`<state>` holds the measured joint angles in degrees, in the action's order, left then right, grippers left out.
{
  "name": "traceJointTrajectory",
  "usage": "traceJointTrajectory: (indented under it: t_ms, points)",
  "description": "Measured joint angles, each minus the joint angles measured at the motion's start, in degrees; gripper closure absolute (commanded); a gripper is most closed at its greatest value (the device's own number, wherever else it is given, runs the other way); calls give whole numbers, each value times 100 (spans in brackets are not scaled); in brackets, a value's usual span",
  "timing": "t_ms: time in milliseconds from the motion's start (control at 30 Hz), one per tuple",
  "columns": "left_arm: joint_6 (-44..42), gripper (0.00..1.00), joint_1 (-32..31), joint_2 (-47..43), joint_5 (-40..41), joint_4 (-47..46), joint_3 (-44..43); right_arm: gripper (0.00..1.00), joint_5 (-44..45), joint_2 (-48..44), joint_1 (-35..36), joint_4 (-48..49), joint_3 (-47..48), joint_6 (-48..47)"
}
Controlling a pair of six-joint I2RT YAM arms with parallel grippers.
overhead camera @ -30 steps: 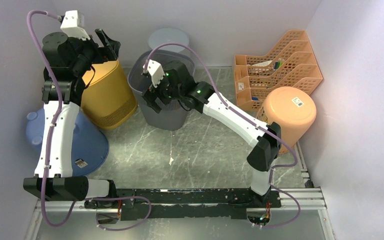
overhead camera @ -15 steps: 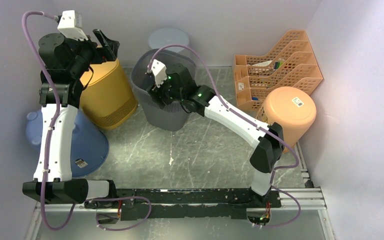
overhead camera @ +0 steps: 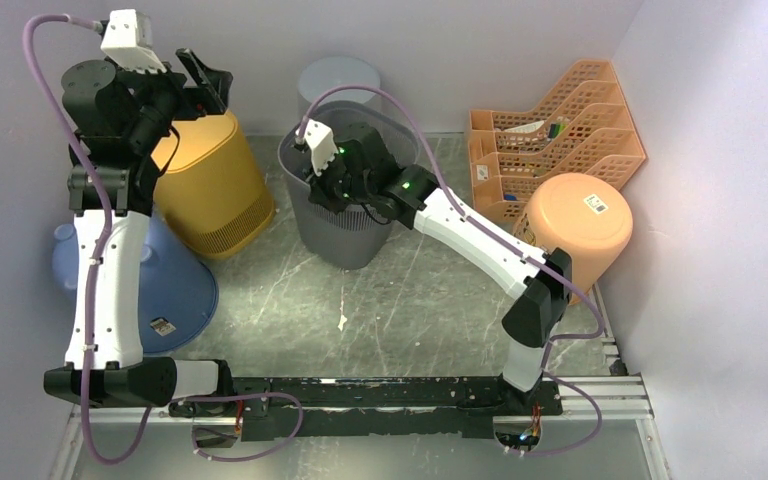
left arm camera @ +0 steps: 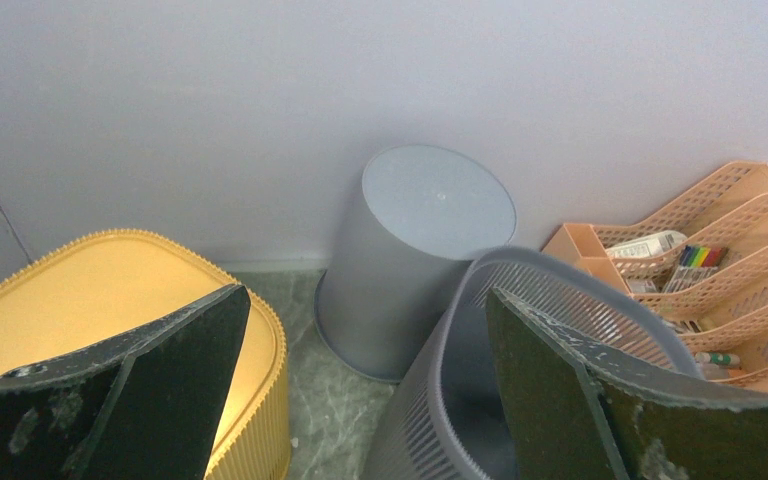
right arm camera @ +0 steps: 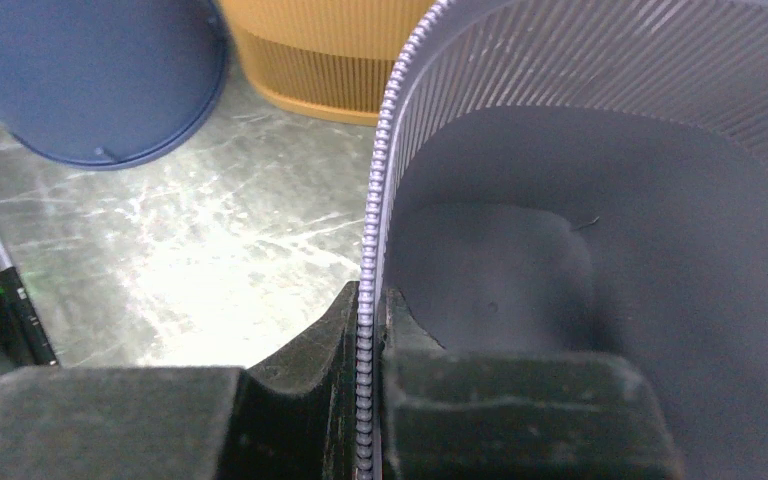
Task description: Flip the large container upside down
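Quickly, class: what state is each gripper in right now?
Left gripper: open, holding nothing.
Right gripper: shut on the rim of the grey mesh bin.

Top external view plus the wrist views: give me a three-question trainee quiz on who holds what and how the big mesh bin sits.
1. True or false: the right end effector is shut on the rim of the grey mesh bin.
2. What does the left end effector grip? A) the bin's rim B) the bin's base C) nothing
3. Fill in: the bin's opening faces ____.

Key: 1 true; 2 C, its jaws are wide open; 3 up, so the bin is not yet turned over.
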<state>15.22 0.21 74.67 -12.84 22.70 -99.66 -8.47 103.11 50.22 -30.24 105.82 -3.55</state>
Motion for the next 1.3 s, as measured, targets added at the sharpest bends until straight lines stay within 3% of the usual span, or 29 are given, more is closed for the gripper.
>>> traceJointTrajectory:
  t_ms: [167, 333, 500, 667, 933, 1300]
  points:
    - [-4, 2, 2, 22, 0, 188, -435, 100, -426, -52, -22, 107, -15, 319]
    - [-2, 2, 2, 33, -4, 339, -946, 100, -981, -625, -39, 935, -597, 1073]
    - [4, 2, 2, 35, -17, 433, -1207, 100, -1626, -1703, -20, 2730, -2026, 2686]
    - [26, 3, 2, 44, -76, 575, -1373, 100, -1993, -2103, 85, 4579, -3237, 3950]
    - [20, 3, 2, 129, -96, 824, -1749, 100, -2004, -2041, -153, 6911, -5069, 5309]
    - [15, 6, 2, 282, -98, 1029, -1976, 100, -2267, -1113, -1423, 10303, -6811, 7694]
